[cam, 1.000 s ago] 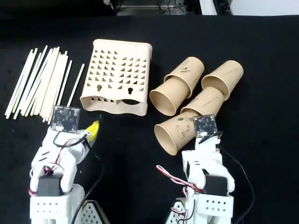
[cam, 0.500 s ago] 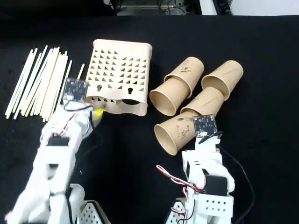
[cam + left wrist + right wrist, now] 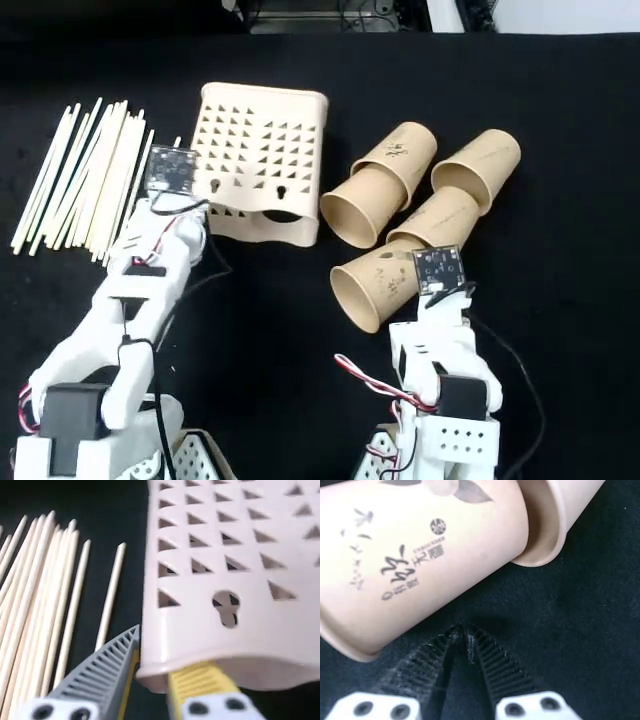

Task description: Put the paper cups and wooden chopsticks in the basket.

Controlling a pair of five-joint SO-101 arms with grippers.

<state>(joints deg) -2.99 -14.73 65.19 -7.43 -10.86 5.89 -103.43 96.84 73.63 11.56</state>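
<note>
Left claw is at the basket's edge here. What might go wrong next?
1. The left claw straddles only a rim corner of the basket; a grip there may slip or twist the basket when lifted.
2. Loose chopsticks lie right beside it and could get scattered.
3. The cups lie on their sides close by; a swinging basket might set them rolling.

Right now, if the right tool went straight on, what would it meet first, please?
Probably the side of the nearest paper cup, lying just ahead of the shut right tool.

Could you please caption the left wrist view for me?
Closing left gripper straddles the wall of the cream perforated plastic basket, beside pale wooden chopsticks.
</note>
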